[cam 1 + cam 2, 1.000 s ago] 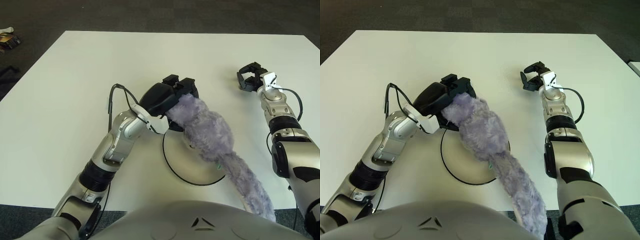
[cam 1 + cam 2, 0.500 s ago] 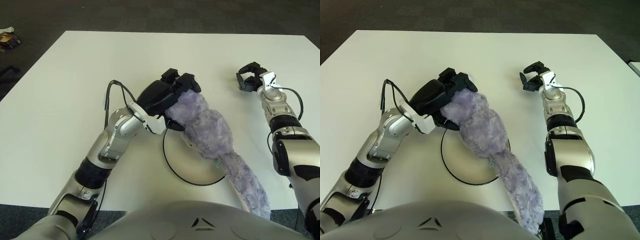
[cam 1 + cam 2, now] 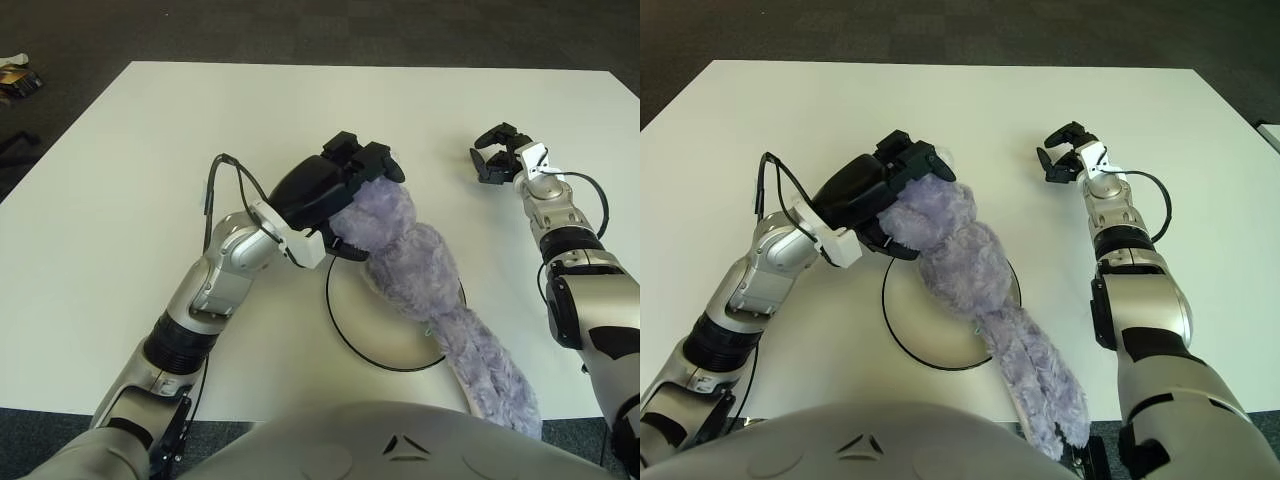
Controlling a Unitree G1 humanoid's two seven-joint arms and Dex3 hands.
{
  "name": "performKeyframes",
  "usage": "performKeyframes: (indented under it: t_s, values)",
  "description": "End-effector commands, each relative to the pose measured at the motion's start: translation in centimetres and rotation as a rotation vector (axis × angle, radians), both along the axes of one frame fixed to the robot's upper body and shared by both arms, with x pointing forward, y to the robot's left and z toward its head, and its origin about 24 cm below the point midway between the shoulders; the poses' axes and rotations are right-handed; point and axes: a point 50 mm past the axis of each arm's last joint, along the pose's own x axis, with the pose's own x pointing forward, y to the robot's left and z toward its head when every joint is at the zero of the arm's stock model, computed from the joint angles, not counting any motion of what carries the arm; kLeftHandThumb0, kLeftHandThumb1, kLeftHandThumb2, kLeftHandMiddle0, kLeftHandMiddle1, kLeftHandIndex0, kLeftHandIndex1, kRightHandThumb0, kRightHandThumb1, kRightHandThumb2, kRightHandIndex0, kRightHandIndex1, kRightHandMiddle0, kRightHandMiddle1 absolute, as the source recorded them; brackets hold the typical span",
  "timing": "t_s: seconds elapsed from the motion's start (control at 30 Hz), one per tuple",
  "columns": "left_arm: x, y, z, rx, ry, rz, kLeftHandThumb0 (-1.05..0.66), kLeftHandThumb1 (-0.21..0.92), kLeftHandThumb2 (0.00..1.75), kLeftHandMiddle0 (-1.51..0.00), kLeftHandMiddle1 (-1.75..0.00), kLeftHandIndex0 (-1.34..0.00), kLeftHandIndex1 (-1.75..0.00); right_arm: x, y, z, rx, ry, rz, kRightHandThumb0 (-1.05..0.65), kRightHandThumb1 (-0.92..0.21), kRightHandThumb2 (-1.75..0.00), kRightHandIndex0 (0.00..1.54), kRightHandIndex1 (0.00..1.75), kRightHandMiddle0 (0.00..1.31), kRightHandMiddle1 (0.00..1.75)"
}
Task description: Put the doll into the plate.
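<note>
On the left, the left hand (image 3: pixel 345 180) is opening its fingers around the top end of the doll (image 3: pixel 415 265), a long, fluffy purple toy, and holds that end just past the far rim of the plate (image 3: pixel 350 335). The plate is a round white dish with a dark edge, sitting on the white table (image 3: pixel 130 180) close to the robot's body. The doll's thick middle hangs or lies across the right half of the plate, while its long lower part trails over the near right rim and off toward the table's front edge. So the doll is grasped and brought over the plate, but by my reading it is not yet in it: the tail end is outside the rim, and the hand has not let go. What is left is to gather the toy onto the dish and release it. Farther right, the right hand (image 3: pixel 500 160) shows well apart from the plate, its fingers loosely spread and holding nothing.
</note>
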Motion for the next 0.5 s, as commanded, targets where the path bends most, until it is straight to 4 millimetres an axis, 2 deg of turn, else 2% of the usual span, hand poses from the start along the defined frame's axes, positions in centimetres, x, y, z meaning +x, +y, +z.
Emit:
performKeyframes:
  t_s: [0.0,0.47]
  values:
    - [-0.09,0.17,1.01,-0.006,-0.036,-0.022,-0.46,0.33,0.98,0.00,-1.10,0.00,-1.11,-3.65,0.24,-6.87,-0.022,0.312,0.018,-0.01,-0.47,-1.14,0.56,1.69,0.25,1.75]
    - [-0.11,0.97,1.99,-0.016,0.015,-0.065,-0.60,0.45,0.82,0.00,-0.94,0.00,-0.91,-3.53,0.23,-6.68,-0.012,0.295,0.001,-0.01,-0.53,-1.05,0.52,1.64,0.23,1.75]
